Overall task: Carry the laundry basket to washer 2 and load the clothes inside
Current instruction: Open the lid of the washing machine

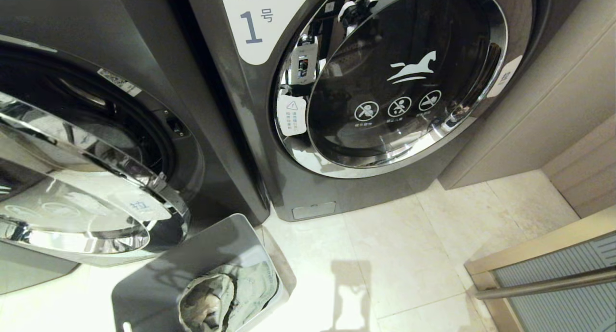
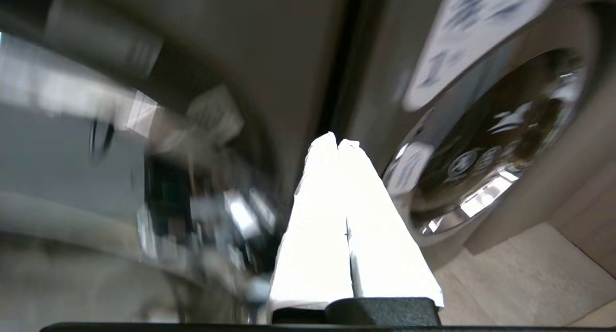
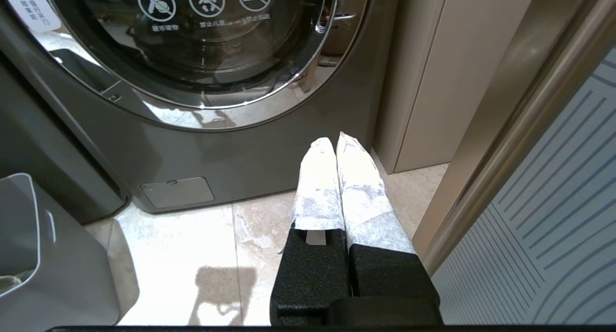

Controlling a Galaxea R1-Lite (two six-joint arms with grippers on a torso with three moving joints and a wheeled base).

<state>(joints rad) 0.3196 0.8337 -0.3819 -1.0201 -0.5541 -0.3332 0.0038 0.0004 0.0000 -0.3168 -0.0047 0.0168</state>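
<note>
The grey laundry basket [image 1: 159,274] stands on the floor in the head view, below the open door [image 1: 96,187] of a dark grey washer [image 1: 120,48] at the left. That washer's number label is out of view, so I cannot tell that it is washer 2. The clothes [image 1: 216,298], a grey-green bundle, lie inside the basket. Neither arm shows in the head view. My left gripper [image 2: 337,142] is shut and empty, pointing at the gap between the two washers. My right gripper [image 3: 335,140] is shut and empty, low over the tiles, with the sliding door frame beside it.
The washer labelled 1 [image 1: 409,82] stands at the right with its glass door closed. A beige cabinet [image 1: 553,106] is beside it. A sliding door frame with a metal bar [image 1: 548,284] is at the near right. Pale floor tiles [image 1: 385,255] lie between.
</note>
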